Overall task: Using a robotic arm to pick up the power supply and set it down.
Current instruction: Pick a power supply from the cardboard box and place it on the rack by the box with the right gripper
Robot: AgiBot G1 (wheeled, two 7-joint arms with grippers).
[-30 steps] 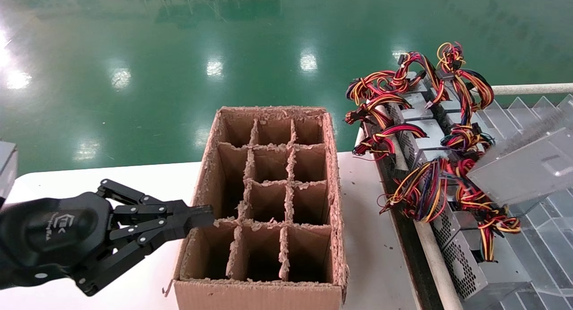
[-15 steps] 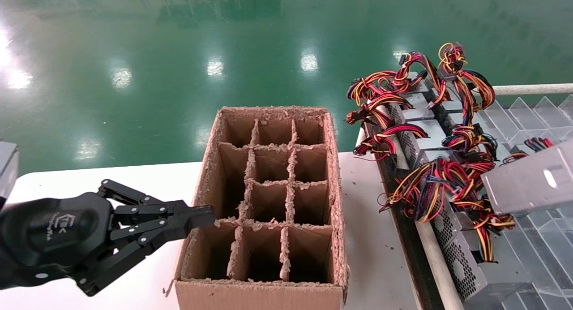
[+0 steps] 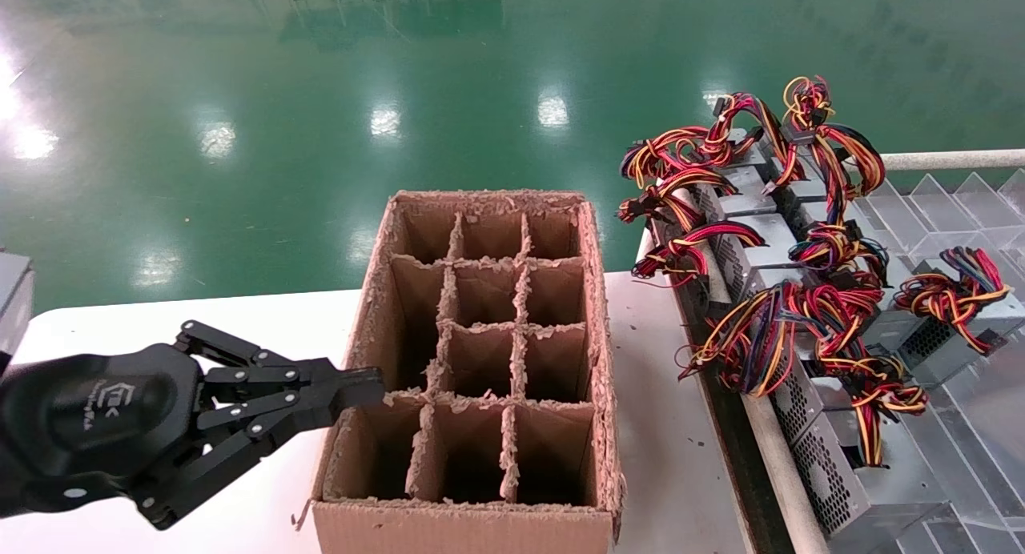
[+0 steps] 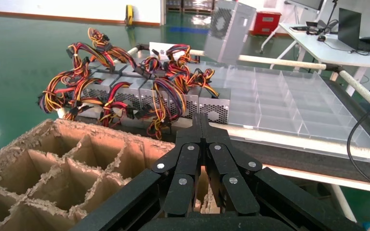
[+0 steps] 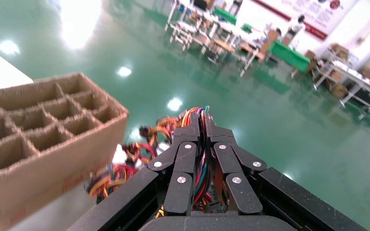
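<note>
My right gripper (image 5: 200,122) is shut on a wire bundle (image 5: 196,111) of red, orange, purple and green strands, which runs between its fingers. The power supply (image 4: 229,29), a grey box with a perforated side, hangs high above the clear tray in the left wrist view. Both it and the right gripper are outside the head view. My left gripper (image 3: 372,380) (image 4: 201,120) is shut and empty. It hovers high at the top of the left wall of the cardboard box (image 3: 599,298).
The cardboard box (image 4: 53,139) (image 5: 53,122) has several empty divider cells. Several grey power supply units (image 3: 761,250) (image 4: 139,94) with tangled wires lie on a clear compartment tray (image 3: 945,198) (image 4: 279,101) to the right. White table (image 3: 665,426) lies under the box.
The lifted grey box has moved level out of the head view at the right, uncovering another unit with its wire bundle on the tray. The left arm has stayed still.
</note>
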